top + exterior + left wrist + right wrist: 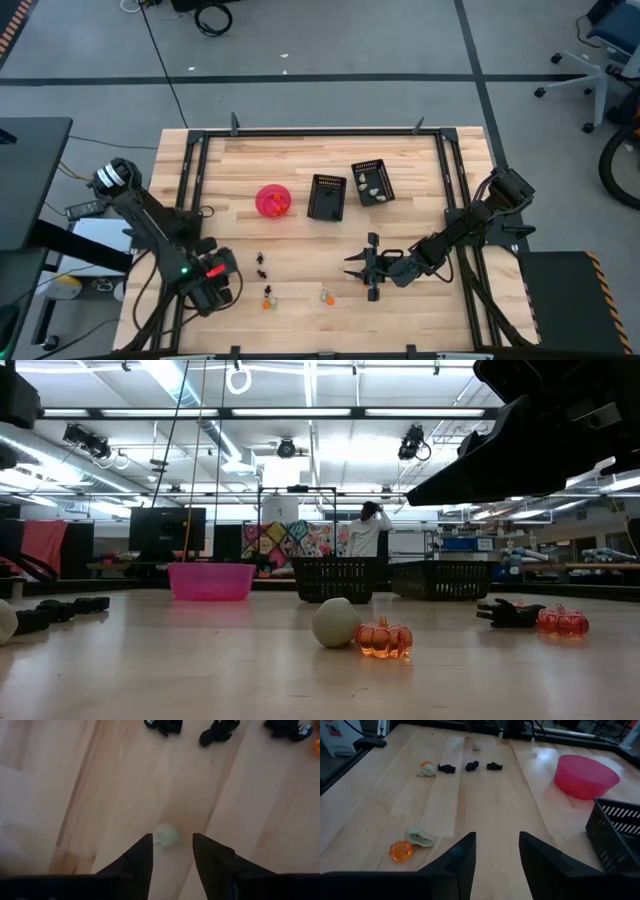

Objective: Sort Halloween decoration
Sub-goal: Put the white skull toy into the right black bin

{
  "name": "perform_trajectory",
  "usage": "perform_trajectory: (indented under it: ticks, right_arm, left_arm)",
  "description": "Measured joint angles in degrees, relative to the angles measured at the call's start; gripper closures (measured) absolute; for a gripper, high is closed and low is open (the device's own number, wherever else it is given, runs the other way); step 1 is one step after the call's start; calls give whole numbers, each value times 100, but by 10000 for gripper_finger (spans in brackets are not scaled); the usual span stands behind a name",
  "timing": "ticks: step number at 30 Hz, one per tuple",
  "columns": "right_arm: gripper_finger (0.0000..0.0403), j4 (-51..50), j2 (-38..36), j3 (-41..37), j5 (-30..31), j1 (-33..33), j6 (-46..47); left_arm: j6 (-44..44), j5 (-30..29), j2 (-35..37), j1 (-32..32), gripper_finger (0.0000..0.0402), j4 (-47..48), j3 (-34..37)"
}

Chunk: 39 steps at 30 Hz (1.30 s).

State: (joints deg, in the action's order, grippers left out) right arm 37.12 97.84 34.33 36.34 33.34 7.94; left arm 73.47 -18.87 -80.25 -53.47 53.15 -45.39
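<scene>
On the table [300, 150], the two black baskets [327, 196] are sitting side by side toward the far edge, the right one [371, 182] holding pale trinkets, with the pink bowl [273, 200] just to their left. Both arms are reaching over the near half. The right gripper [365, 267] is hovering near the middle with its fingers [462, 855] spread and nothing between them. The left gripper [224, 270] is hanging low at the near left, its fingers [140, 857] parted, a pale trinket [166, 835] lying on the wood just ahead of the tips; whether they are touching it I cannot tell. Between the grippers the loose decorations are lying scattered: three black pieces [470, 766] in a row, an orange pumpkin [385, 637] touching a pale ball [335, 622], and an orange piece beside a pale skull [426, 768]. A person [367, 530] is standing far behind the table
</scene>
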Motion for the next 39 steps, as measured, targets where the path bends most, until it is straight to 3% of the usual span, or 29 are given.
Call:
perform_trajectory:
  ticks: [12,30,39]
  right_arm:
    - [249,2,-2,2,-61,0,92]
    - [249,4,-2,2,-153,0,92]
    - [249,8,-2,2,-210,0,151]
  left_arm:
    - [-46,-113,-973,-38,206,150,4]
    - [553,-389,-1023,-51,207,283,12]
    - [1277,-303,-992,-53,208,-302,553]
